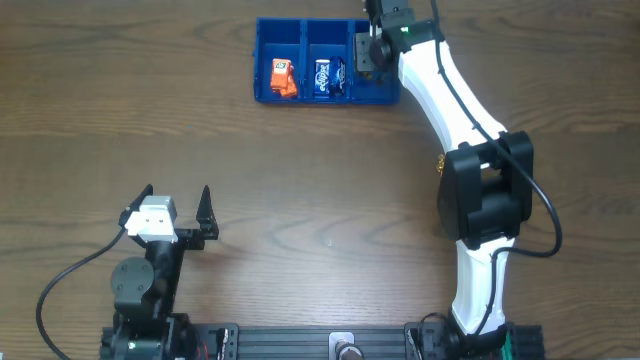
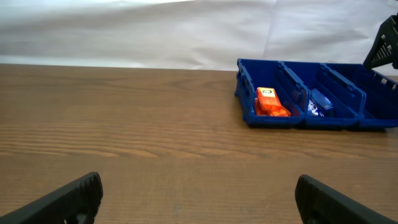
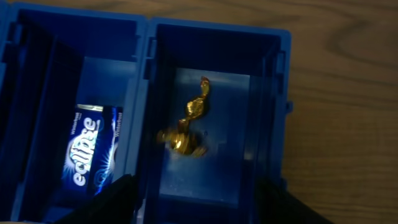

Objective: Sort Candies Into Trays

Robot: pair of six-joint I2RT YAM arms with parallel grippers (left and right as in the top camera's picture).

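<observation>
Hovering above tray (image 3: pixel 281 93) rim, right gripper (image 3: pixel 196 208) spread wide.

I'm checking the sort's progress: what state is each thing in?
tray: flat on the table, two items in each compartment
orange candy: lying in an end compartment
blue packs: lying in the middle compartment
gold candy: wrapped, in the other end compartment
left gripper: open, empty
right gripper: open, empty, above gold candy

place: robot lab | cues: wood table (image 1: pixel 300 200), white backdrop (image 2: pixel 155 31)
</observation>
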